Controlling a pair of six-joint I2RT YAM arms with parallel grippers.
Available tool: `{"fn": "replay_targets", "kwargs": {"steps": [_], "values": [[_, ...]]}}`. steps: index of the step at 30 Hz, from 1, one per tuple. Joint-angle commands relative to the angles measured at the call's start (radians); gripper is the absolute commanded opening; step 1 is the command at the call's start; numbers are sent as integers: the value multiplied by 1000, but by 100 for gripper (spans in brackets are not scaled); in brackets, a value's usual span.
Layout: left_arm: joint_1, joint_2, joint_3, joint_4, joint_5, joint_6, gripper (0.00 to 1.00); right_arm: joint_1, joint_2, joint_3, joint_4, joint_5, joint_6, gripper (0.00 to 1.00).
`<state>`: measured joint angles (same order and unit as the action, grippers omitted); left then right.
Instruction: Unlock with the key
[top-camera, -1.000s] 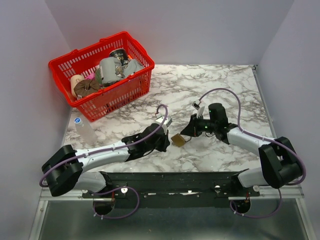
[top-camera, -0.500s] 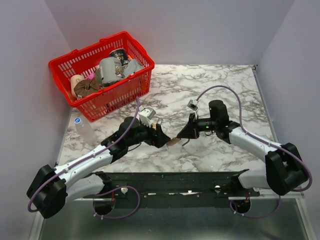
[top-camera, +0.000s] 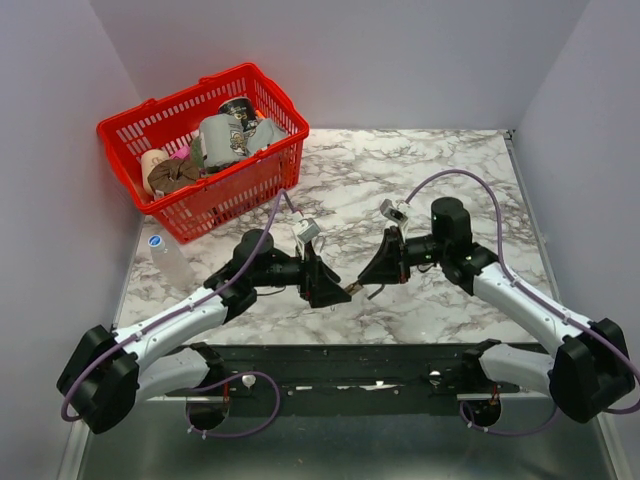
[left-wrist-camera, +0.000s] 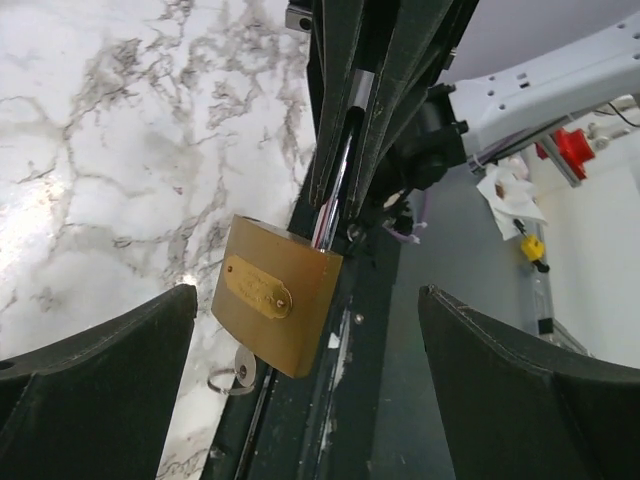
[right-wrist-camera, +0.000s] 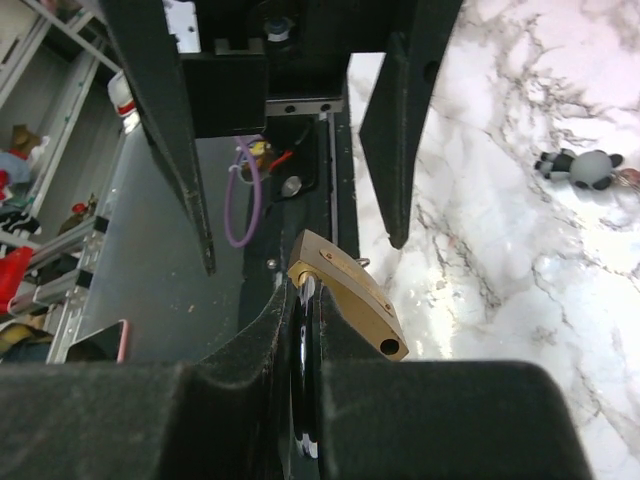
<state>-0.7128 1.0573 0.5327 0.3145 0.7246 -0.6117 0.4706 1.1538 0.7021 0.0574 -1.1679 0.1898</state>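
Brushed, dull-gold brass padlock (left-wrist-camera: 275, 295) with a polished silver metal shackle (left-wrist-camera: 335, 190); glossy marble-patterned tabletop (left-wrist-camera: 100, 150); smooth, matt black left fingers (left-wrist-camera: 90, 390); shiny red plastic mesh basket (top-camera: 240, 190).

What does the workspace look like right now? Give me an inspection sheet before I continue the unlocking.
Surface: marble-patterned table, no damage seen.
Job's things: brass padlock gripped by its shackle; what looks like the key, small and silver with a ring, pokes out beneath it.
Clutter: red basket full of items, far left; bottle beside it; small black-and-grey object on the table.
Grippers: left gripper open, on either side of the padlock, not touching it; right gripper shut on the shackle.
Cables: purple cables loop off both arms, away from the padlock.
Surroundings: plain walls; metal shelving with assorted items beyond.
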Motion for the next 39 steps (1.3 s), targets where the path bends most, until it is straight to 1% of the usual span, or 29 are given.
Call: {"fn": "replay_targets", "kwargs": {"steps": [1, 3, 7, 14, 17, 18, 19, 21, 23, 24, 25, 28, 29, 34, 35, 39], "values": [[1, 35, 3, 151, 148, -83, 99, 19, -55, 39, 33, -127, 40, 2], [-4, 59, -2, 193, 188, -112, 99, 28, -63, 42, 35, -142, 48, 1], [-27, 112, -11, 342, 257, -207, 99, 39, -82, 46, 33, -145, 50, 1], [-76, 168, 3, 377, 311, -261, 98, 51, -98, 65, 9, -150, 39, 1], [-85, 184, -3, 408, 320, -287, 95, 54, -111, 66, 5, -151, 36, 1], [-85, 190, -5, 416, 322, -299, 91, 56, -114, 68, 5, -151, 34, 1], [-85, 191, -7, 426, 323, -303, 90, 57, -114, 68, 2, -153, 36, 1], [-85, 201, -5, 429, 323, -306, 90, 57, -117, 71, -1, -162, 37, 1], [-85, 208, -5, 443, 323, -319, 94, 62, -124, 74, 1, -165, 40, 1], [-85, 216, -5, 452, 320, -327, 98, 63, -126, 74, 1, -162, 40, 1], [-85, 220, -7, 463, 320, -339, 98, 66, -129, 74, -1, -161, 40, 1], [-86, 240, -5, 535, 325, -379, 99, 76, -129, 76, -1, -162, 42, 1], [-88, 248, -5, 590, 328, -416, 99, 79, -125, 76, 2, -162, 43, 1], [-108, 308, 1, 658, 355, -470, 98, 97, -126, 88, 9, -162, 46, 1], [-109, 314, -6, 702, 364, -485, 98, 97, -126, 91, 7, -162, 42, 1], [-109, 334, -33, 807, 378, -572, 92, 95, -124, 99, -2, -164, 33, 1]]}}
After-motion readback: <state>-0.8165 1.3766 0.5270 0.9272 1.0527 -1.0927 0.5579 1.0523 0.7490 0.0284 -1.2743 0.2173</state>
